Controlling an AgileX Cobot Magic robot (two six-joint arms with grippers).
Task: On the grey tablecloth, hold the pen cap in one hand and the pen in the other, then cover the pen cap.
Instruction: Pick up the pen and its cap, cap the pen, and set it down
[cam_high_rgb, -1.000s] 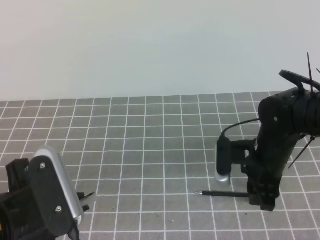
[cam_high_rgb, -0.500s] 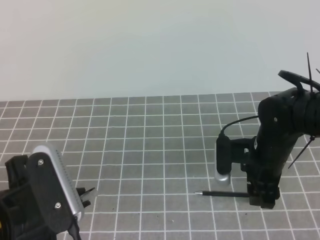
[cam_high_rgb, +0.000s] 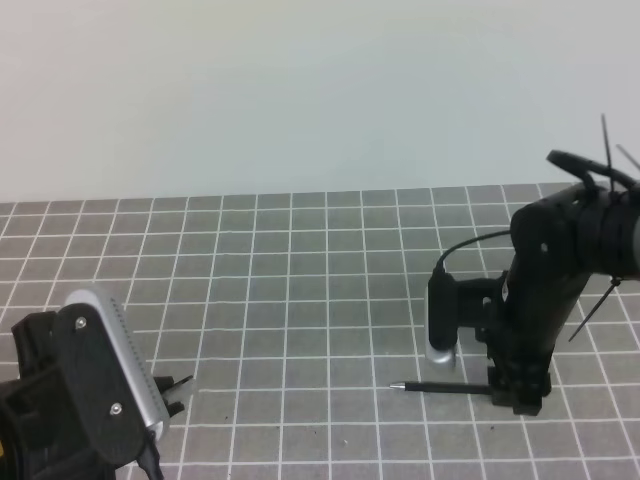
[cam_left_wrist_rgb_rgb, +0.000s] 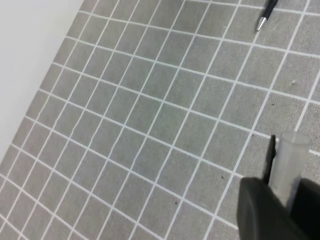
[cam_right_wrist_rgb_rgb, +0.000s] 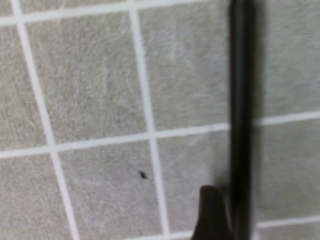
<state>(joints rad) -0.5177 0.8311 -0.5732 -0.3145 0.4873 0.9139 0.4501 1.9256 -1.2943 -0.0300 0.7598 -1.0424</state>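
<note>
The pen (cam_high_rgb: 440, 387) lies flat on the grey tablecloth (cam_high_rgb: 300, 280), with its silvery tip pointing left. My right gripper (cam_high_rgb: 517, 400) is down at the pen's rear end and stands open. In the right wrist view the pen (cam_right_wrist_rgb_rgb: 241, 115) is a dark bar with one fingertip (cam_right_wrist_rgb_rgb: 212, 215) close beside it; the other finger is out of frame. At the lower left my left gripper (cam_high_rgb: 175, 392) is shut on the pen cap (cam_left_wrist_rgb_rgb: 290, 160), a pale stubby tube with a black clip, held roughly level above the cloth. The pen's tip (cam_left_wrist_rgb_rgb: 262, 20) shows far off in that view.
A plain pale wall rises behind the cloth's far edge. The silver camera housing (cam_high_rgb: 110, 370) on my left wrist bulks at the lower left. Another camera (cam_high_rgb: 442, 320) hangs on my right wrist just above the pen. Open grid cloth lies between the two arms.
My right arm has edged slightly left and settled lower over the pen's rear end. The left gripper with the cap has barely shifted. The pen has not moved.
</note>
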